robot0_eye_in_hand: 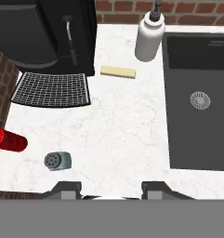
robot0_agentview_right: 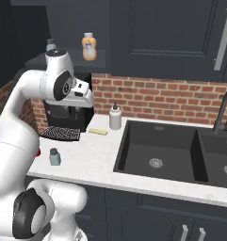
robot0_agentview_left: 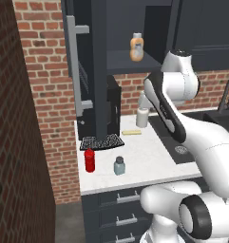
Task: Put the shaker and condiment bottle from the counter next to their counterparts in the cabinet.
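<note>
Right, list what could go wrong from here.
1. The shaker and the condiment bottle stand near the counter front edge; a clumsy grasp of either could knock it off.
2. The open cabinet door hangs over that corner and could catch the arm when lifting.

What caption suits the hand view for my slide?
Above the counter: red bottle and grey shaker at left, sink at right.
</note>
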